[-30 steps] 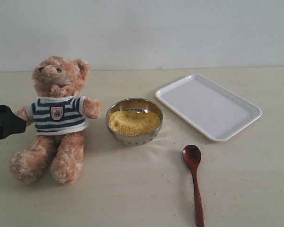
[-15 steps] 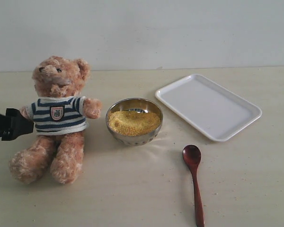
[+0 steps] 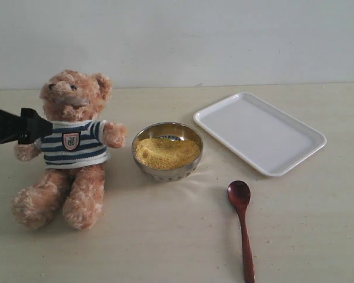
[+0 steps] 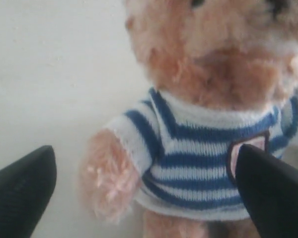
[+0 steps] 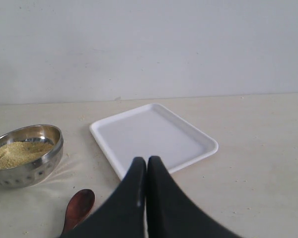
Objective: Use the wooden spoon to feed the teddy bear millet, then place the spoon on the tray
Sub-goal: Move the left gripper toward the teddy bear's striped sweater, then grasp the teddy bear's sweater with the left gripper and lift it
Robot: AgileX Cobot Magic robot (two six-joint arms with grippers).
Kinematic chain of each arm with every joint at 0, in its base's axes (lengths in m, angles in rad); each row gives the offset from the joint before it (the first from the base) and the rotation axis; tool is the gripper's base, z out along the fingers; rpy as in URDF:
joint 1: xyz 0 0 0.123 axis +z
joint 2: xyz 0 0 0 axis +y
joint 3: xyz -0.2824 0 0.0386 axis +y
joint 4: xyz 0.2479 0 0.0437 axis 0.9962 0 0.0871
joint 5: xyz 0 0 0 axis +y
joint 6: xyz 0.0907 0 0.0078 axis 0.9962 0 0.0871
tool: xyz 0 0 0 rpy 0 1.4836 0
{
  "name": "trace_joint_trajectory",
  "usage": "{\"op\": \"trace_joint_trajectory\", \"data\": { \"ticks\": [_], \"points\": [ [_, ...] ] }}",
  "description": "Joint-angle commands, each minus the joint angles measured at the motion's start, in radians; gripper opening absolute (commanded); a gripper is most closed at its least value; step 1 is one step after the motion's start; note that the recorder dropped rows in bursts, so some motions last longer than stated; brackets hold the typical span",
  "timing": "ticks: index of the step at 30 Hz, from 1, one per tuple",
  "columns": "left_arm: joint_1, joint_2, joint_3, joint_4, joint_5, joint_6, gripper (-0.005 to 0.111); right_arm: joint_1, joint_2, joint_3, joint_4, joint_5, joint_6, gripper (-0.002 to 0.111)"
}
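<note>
Nothing fed yet: wooden spoon (image 3: 242, 219) lies on the table (image 3: 153, 247), left gripper (image 4: 144, 153) gapes at the teddy bear (image 3: 71, 147), right gripper (image 5: 147, 168) clenched empty

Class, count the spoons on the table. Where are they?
1. The wooden spoon lies on the table, nearer the camera than the tray; none appears hidden.

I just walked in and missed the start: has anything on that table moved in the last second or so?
The left gripper slid in from the left edge of the exterior view toward the teddy bear's shoulder, jaws wide open and holding nothing. The paw beside it seems to sit a little lower. The millet, wooden spoon and tray stayed put; nothing was picked up or let go.
</note>
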State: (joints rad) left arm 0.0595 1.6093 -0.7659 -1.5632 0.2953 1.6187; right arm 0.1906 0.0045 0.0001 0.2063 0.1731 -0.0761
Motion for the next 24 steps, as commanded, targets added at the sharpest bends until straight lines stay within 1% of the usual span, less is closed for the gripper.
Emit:
{"op": "trace_joint_trajectory", "data": {
  "ticks": [1,5,11,17,22,24],
  "points": [
    [-0.003,0.055,-0.085,-0.026,0.036,0.008,0.095,0.003,-0.004,0.000,-0.002,-0.003,-0.003,0.000],
    [-0.003,0.113,-0.135,-0.026,0.092,0.008,0.095,0.003,-0.004,0.000,-0.002,-0.003,-0.003,0.000],
    [-0.003,0.155,-0.142,-0.003,0.225,0.008,0.095,0.003,-0.004,0.000,-0.002,-0.005,-0.003,0.000],
    [-0.003,0.156,-0.142,0.166,0.281,-0.095,0.095,0.003,-0.004,0.000,-0.002,-0.005,-0.003,0.000],
    [-0.001,0.148,-0.142,0.368,0.308,-0.226,0.095,0.003,-0.004,0.000,-0.002,-0.005,-0.003,0.000],
    [-0.001,0.148,-0.142,0.394,0.299,-0.235,0.095,0.003,-0.004,0.000,-0.002,-0.005,-0.003,0.000]
  ]
}}
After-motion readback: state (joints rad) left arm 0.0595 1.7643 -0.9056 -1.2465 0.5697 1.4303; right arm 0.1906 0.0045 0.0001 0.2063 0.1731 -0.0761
